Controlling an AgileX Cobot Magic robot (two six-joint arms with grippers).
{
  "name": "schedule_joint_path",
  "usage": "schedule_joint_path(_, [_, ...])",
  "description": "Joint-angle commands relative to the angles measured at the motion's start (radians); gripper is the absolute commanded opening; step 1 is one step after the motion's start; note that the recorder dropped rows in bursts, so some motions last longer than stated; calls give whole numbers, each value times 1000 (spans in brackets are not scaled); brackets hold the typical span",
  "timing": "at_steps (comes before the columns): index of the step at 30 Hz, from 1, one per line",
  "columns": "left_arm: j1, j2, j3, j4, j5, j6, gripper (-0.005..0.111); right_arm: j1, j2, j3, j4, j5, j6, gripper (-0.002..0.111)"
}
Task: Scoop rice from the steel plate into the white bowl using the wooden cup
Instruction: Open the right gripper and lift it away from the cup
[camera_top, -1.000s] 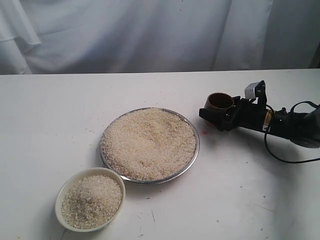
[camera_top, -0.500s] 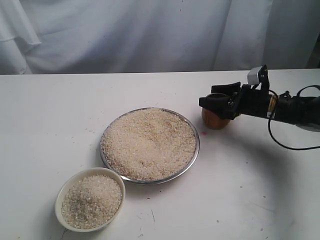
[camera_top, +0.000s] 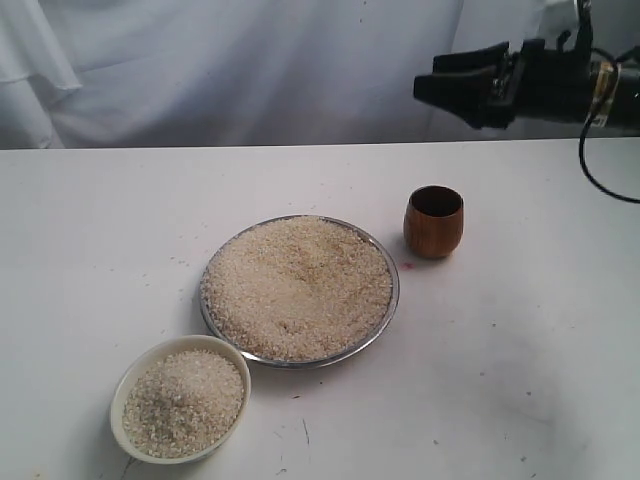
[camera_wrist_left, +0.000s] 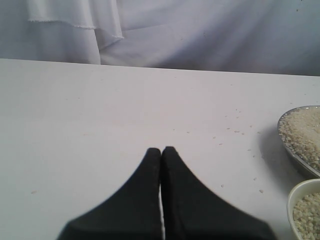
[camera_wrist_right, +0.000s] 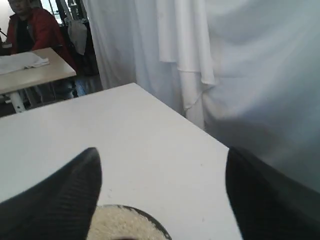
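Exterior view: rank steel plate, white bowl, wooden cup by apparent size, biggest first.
1. shiny round steel plate, clearly largest.
2. cream-white round bowl; it sits nearest the camera, which flatters it somewhat.
3. reddish-brown wooden cup, clearly smallest, though it stands farther back.

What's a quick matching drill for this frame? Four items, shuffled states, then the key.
1. wooden cup
2. white bowl
3. left gripper
4. right gripper

A. open, raised, holding nothing
B. holds rice, beside the steel plate
C. shut, holding nothing
D. upright on the table, ungripped

Pairs: 1-D, 2-B, 3-C, 4-A
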Motion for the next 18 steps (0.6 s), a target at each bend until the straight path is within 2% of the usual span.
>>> schedule_joint_path(1, [-3, -4, 5, 1, -14, 0, 0, -2, -148, -1, -64, -10, 290, 29])
schedule_joint_path(2, [-3, -4, 5, 1, -14, 0, 0, -2, -192, -1, -78, -10, 345, 9])
schedule_joint_path(3, [-3, -4, 5, 1, -14, 0, 0, -2, -212, -1, -87, -10, 348, 0])
schedule_joint_path(4, [-3, -4, 5, 1, -14, 0, 0, -2, -246, -1, -102, -6, 358, 0])
schedule_joint_path(8, [-3, -4, 5, 1, -14, 0, 0, -2, -361, 44, -187, 267, 467, 0])
schedule_joint_path(13, [-3, -4, 5, 1, -14, 0, 0, 15, -529, 274, -50, 679, 464, 0])
schedule_joint_path(18, [-3, -4, 5, 1, -14, 0, 0, 65, -662, 378, -2, 854, 440, 0])
